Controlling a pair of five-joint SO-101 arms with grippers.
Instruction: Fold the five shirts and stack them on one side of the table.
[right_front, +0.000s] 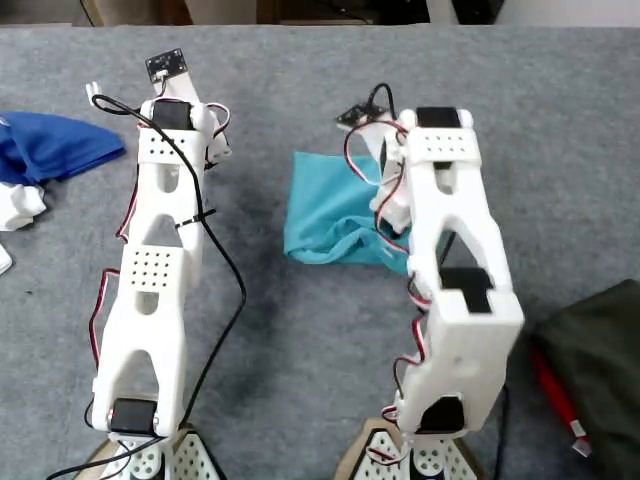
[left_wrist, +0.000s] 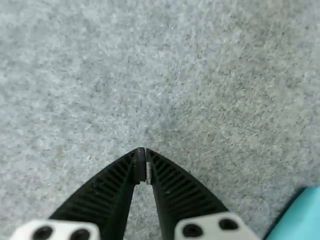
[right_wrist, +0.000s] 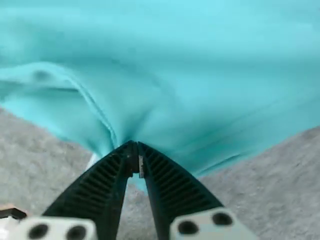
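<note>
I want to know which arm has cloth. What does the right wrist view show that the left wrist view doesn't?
Right wrist view: the right gripper shut on a pucker of the teal shirt, with fabric gathered toward its tips. Left wrist view: the left gripper shut on nothing, above the bare grey table. Shared: the table and the teal shirt, though just a corner of the shirt in the left wrist view.
</note>
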